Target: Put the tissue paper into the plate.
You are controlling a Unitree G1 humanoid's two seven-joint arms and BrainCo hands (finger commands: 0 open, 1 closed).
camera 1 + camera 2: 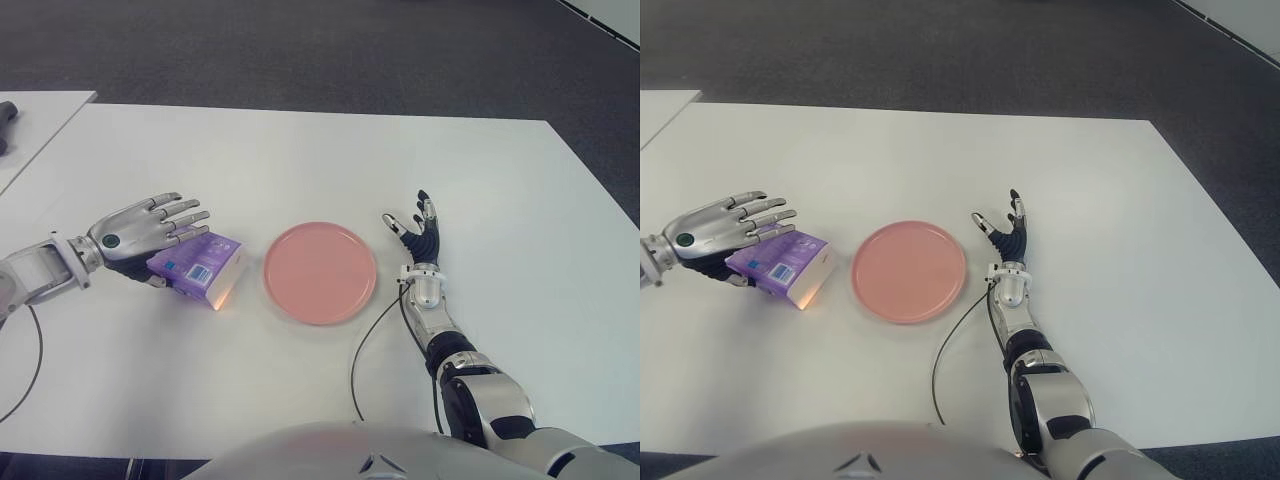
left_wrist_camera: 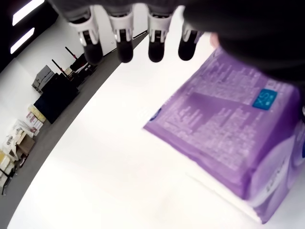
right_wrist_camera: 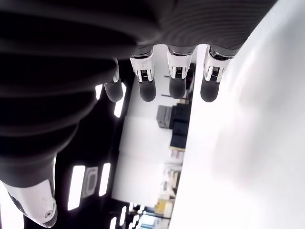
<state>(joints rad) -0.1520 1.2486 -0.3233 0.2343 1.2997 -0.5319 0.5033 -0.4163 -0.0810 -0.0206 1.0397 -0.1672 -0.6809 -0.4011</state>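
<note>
A purple tissue pack (image 1: 203, 266) lies flat on the white table (image 1: 300, 160), just left of the round pink plate (image 1: 320, 272). My left hand (image 1: 150, 228) hovers over the pack's left end with its fingers (image 2: 125, 36) stretched out straight above it, holding nothing. In the left wrist view the pack (image 2: 228, 129) sits under the palm and its printed top is uncovered. My right hand (image 1: 420, 232) shows to the right of the plate, fingers spread and pointing upward, idle. Nothing is on the plate.
A thin black cable (image 1: 362, 345) runs from the right wrist toward the table's front edge. A second white table (image 1: 45, 108) stands at the far left with a dark object (image 1: 8, 125) on it. Dark carpet lies beyond the far edge.
</note>
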